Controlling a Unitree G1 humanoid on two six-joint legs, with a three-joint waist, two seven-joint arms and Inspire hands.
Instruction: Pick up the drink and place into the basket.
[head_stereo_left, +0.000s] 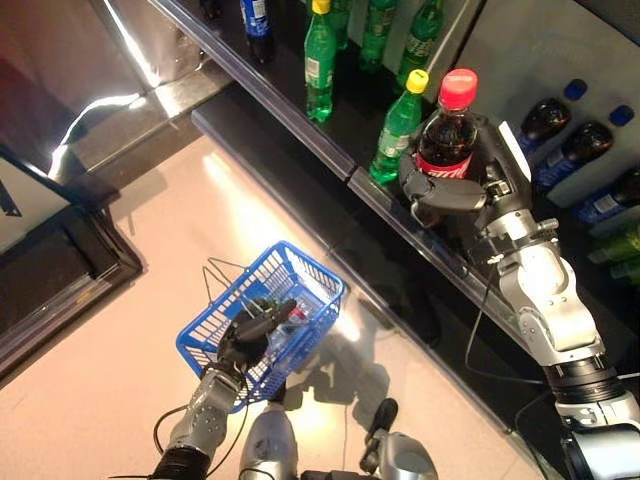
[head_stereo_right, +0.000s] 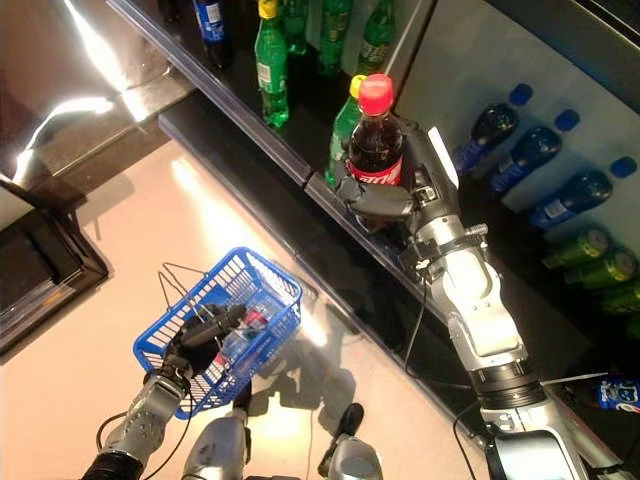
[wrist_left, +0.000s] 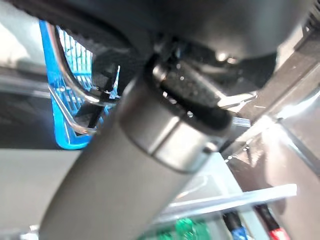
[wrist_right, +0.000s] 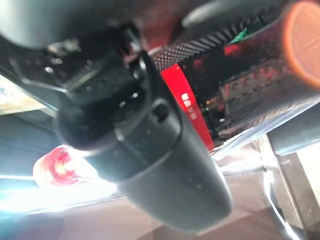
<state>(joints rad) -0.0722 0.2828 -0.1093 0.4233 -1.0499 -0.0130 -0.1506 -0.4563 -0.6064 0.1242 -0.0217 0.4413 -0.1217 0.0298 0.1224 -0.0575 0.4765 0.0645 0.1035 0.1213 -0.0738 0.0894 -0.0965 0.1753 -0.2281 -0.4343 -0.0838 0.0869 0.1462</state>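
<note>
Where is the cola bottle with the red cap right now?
The cola bottle is in the robot's right hand, at the shelf edge beside a green bottle, well above the blue basket held by the left hand.

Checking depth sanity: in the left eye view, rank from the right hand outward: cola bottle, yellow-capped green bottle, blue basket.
1. cola bottle: gripped in the right hand.
2. yellow-capped green bottle: on the shelf, just to its left.
3. blue basket: low, held by the left hand.
</note>
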